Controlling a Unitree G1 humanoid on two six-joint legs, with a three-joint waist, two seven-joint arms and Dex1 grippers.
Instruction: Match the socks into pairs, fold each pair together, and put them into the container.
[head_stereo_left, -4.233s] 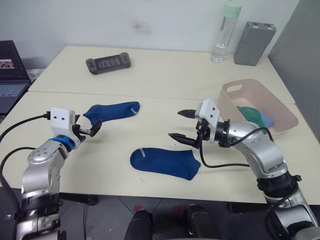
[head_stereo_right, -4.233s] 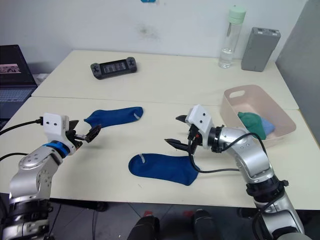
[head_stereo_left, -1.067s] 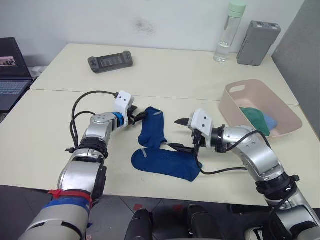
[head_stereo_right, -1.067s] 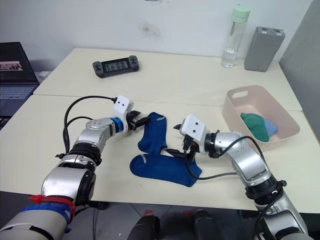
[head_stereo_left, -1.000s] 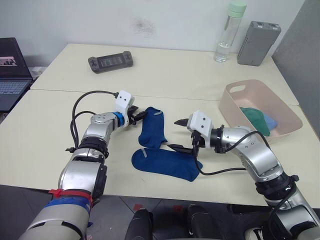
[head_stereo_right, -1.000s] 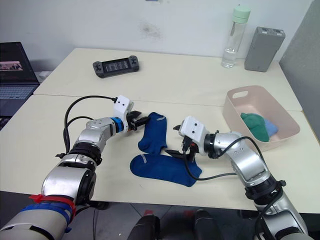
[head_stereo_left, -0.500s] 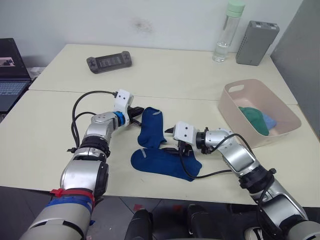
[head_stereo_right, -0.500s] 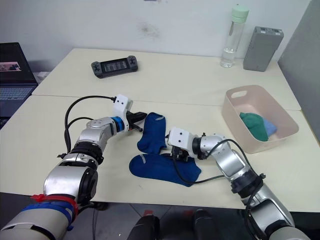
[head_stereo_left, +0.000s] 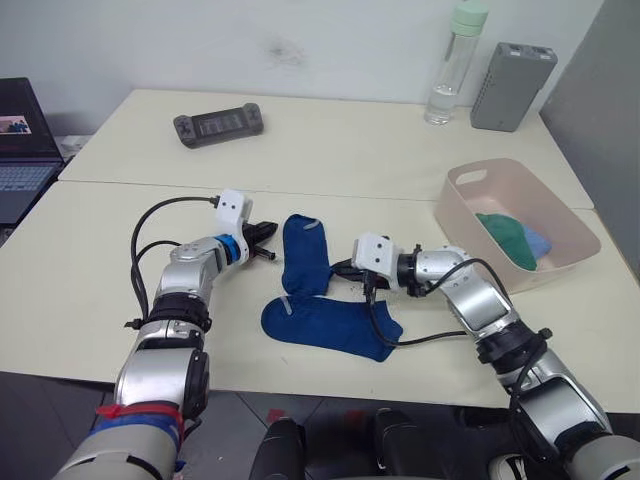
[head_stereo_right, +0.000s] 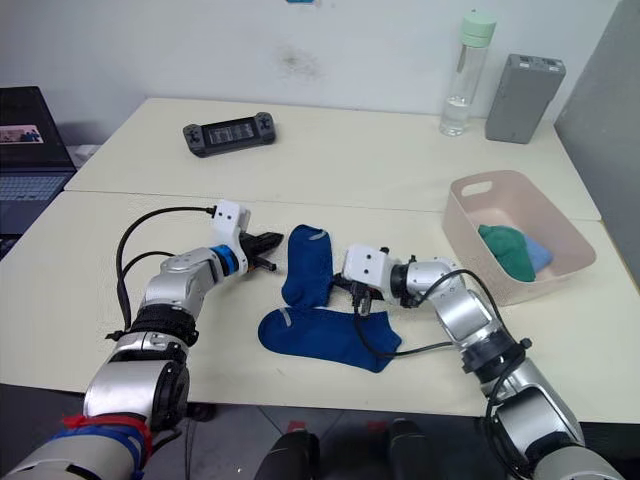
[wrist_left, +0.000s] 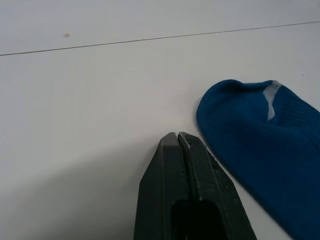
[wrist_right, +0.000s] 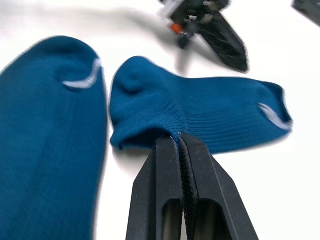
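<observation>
- We see two dark royal blue socks on the cream tabletop (head_stereo_left: 120, 290), near its front edge at centre.
- The upright sock (head_stereo_left: 306, 255) runs roughly 12 to 6 o'clock, its toe with a pale seam pointing toward 12.
- The flat sock (head_stereo_left: 328, 325) lies crosswise at 6 o'clock of the upright one, running 9 to 3 o'clock; the two touch where the upright one ends.
- Our left end effector (head_stereo_left: 268, 232) sits at 9 o'clock of the upright sock, just beside its toe. In the left wrist view its fingers (wrist_left: 187, 165) are pressed together with nothing between them.
- Our right end effector (head_stereo_left: 337, 268) comes in from 3 o'clock. In the right wrist view its fingers (wrist_right: 165, 170) are pinched on the edge of the upright sock, near the heel end.
- The pale pink container (head_stereo_left: 470, 195) stands at 3 o'clock on the tabletop, well apart from the two socks. Inside it we see a green bundle (head_stereo_left: 503, 234) and a light blue bundle (head_stereo_left: 537, 241), touching.
- At 12 o'clock, far side: a dark handheld console (head_stereo_left: 217, 124), a clear bottle with a pale green cap (head_stereo_left: 446, 70), and a grey box (head_stereo_left: 511, 72) just beside the bottle.
- A laptop (head_stereo_left: 22, 135) sits off the tabletop at 10 o'clock.
</observation>
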